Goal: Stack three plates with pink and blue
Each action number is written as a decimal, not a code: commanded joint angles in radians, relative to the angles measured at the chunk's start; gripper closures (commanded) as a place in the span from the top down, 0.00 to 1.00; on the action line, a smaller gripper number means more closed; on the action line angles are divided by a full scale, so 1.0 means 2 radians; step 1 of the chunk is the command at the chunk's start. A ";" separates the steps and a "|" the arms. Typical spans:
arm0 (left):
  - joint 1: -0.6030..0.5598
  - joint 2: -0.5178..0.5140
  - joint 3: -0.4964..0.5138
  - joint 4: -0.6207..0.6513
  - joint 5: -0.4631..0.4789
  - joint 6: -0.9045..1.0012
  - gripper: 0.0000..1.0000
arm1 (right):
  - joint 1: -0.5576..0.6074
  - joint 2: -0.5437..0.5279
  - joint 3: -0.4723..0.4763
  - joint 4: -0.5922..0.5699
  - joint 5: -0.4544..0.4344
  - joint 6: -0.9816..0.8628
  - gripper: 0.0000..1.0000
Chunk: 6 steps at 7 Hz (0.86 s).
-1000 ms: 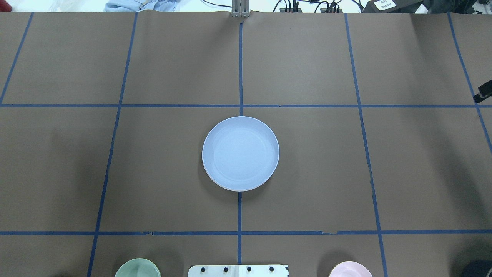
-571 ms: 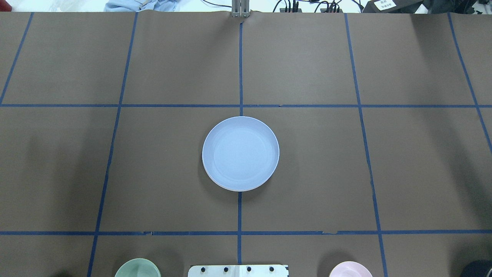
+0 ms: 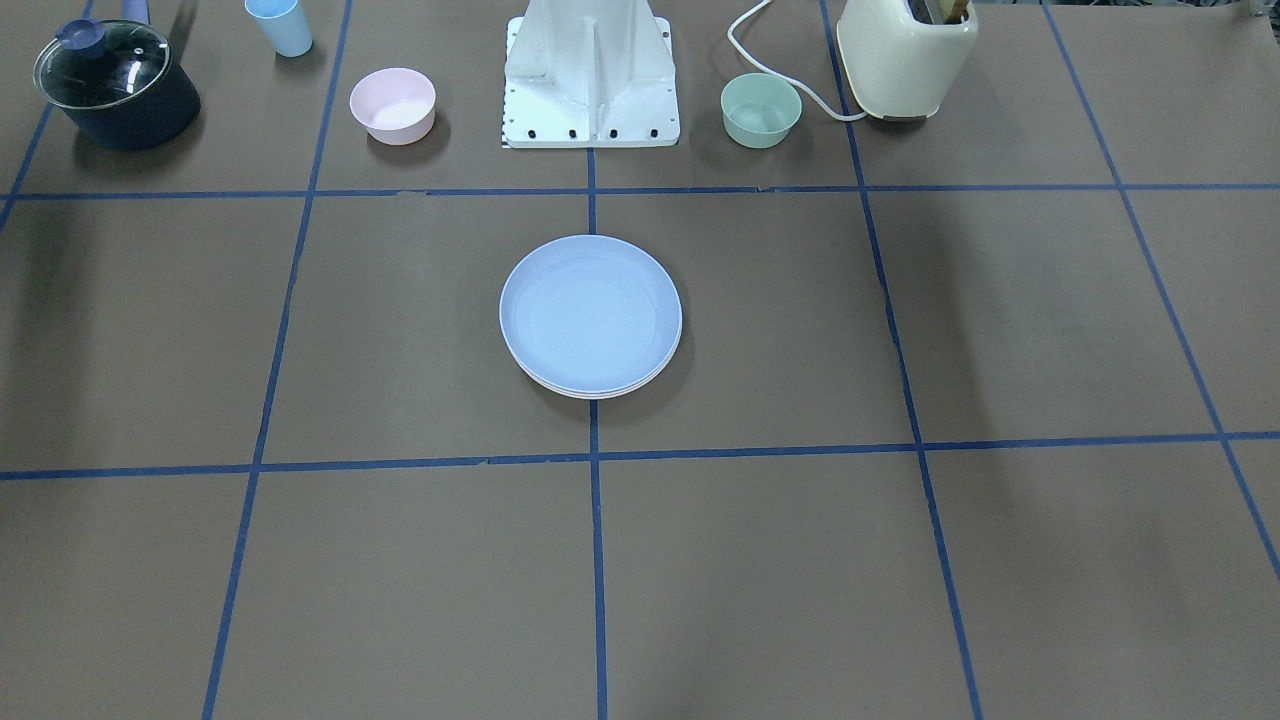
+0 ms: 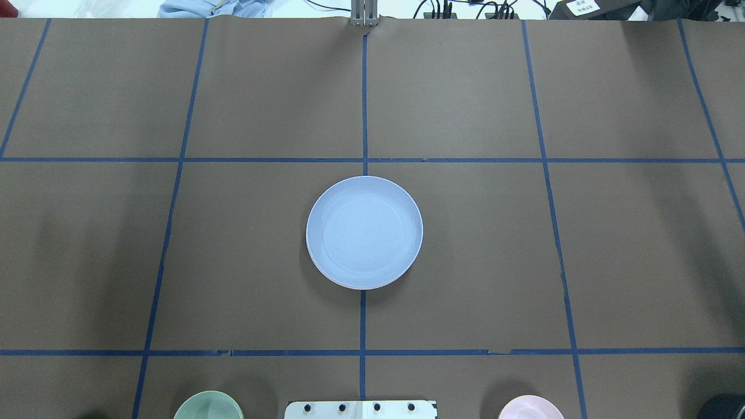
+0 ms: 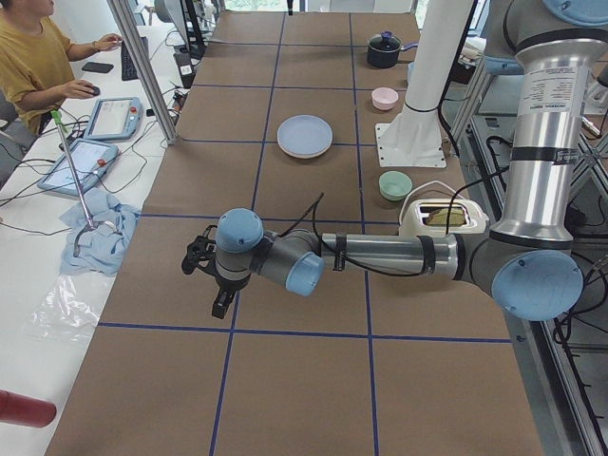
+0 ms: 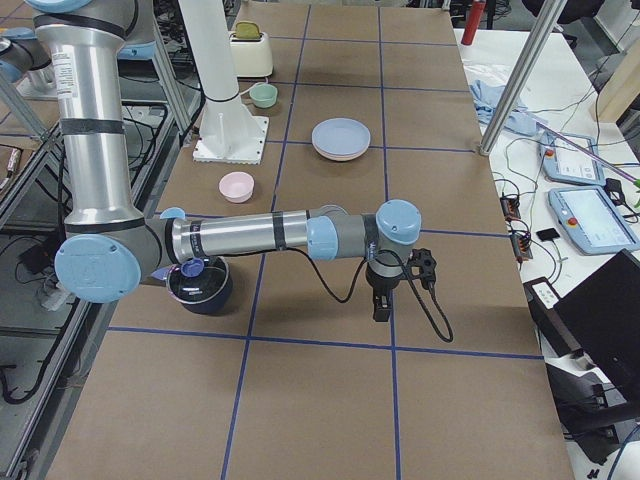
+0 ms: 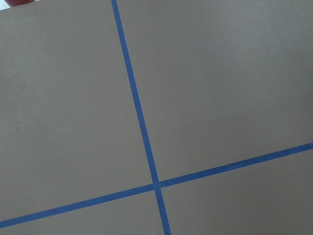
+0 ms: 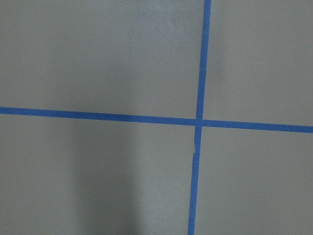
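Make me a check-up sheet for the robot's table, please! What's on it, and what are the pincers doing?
Surface: brown table with a blue tape grid.
Job's things: light blue plate tops a centred stack; paler rims peek out underneath, colours unclear.
Clutter: pink bowl, green bowl, toaster, lidded pot and blue cup, all near the robot's base.
Pincers: left pincer and right pincer hang over bare table, away from the plates; open or shut, cannot tell.
Cables: white cord runs from the toaster.
Surroundings: person at a side bench with tablets.
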 commanded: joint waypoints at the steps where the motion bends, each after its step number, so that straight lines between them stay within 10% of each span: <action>1: 0.000 0.005 0.004 -0.004 0.000 0.001 1.00 | 0.000 -0.008 -0.002 0.003 0.001 0.004 1.00; 6: 0.000 0.007 -0.019 -0.013 0.005 -0.001 1.00 | 0.000 -0.003 -0.020 0.007 0.001 0.007 1.00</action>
